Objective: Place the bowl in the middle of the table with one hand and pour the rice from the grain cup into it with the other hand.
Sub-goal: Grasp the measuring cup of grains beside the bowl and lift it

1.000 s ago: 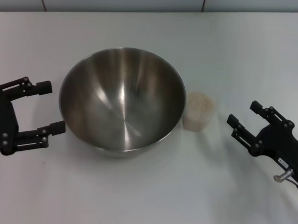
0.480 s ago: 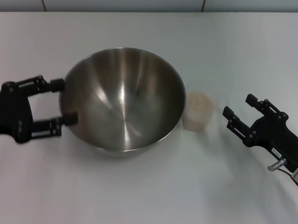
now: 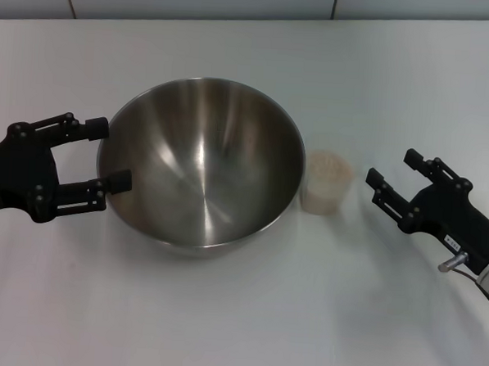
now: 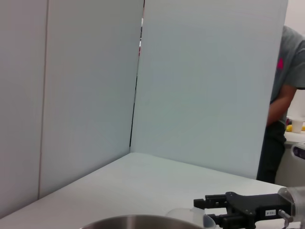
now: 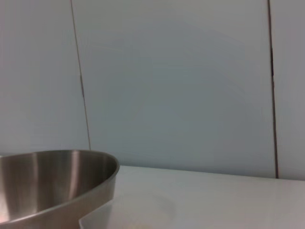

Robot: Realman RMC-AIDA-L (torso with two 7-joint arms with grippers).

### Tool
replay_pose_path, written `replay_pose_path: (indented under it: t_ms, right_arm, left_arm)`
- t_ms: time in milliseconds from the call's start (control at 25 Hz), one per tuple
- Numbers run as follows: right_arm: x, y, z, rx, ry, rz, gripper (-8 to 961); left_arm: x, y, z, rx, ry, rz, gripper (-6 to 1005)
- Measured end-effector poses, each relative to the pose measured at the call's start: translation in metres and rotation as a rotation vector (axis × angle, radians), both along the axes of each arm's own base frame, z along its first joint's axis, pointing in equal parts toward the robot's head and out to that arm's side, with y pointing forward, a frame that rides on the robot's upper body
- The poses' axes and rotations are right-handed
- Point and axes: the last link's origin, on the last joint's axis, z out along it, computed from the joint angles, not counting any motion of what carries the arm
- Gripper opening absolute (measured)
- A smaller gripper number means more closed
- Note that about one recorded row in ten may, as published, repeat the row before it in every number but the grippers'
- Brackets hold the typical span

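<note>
The steel bowl (image 3: 200,164) stands on the white table (image 3: 246,314), a little left of the middle. My left gripper (image 3: 111,153) is open at the bowl's left rim, with its nearer fingertip overlapping the rim; I cannot tell if it touches. The clear grain cup (image 3: 326,183), full of pale rice (image 3: 328,165), stands upright just right of the bowl. My right gripper (image 3: 391,168) is open and empty, a short gap right of the cup. The left wrist view shows the bowl's rim (image 4: 138,221) and the right gripper (image 4: 204,212). The right wrist view shows the bowl (image 5: 52,183) and cup (image 5: 128,212).
White wall panels (image 3: 197,0) close off the table's far edge. A person in a grey shirt (image 4: 290,71) stands beyond the panels in the left wrist view. Bare tabletop lies in front of the bowl and behind it.
My left gripper has moved right, from clear of the bowl up to its left rim. My right gripper has moved slightly left toward the cup. The bowl and cup have not moved.
</note>
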Motion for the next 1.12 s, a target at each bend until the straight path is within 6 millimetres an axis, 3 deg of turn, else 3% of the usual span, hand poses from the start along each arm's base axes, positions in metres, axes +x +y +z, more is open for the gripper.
replay_pose_path:
  t_ms: [1120]
  right_arm:
    - [-0.008, 0.024, -0.002, 0.005, -0.025, -0.011, 655]
  left_arm:
    - [0.003, 0.004, -0.001, 0.027, 0.004, -0.033, 813]
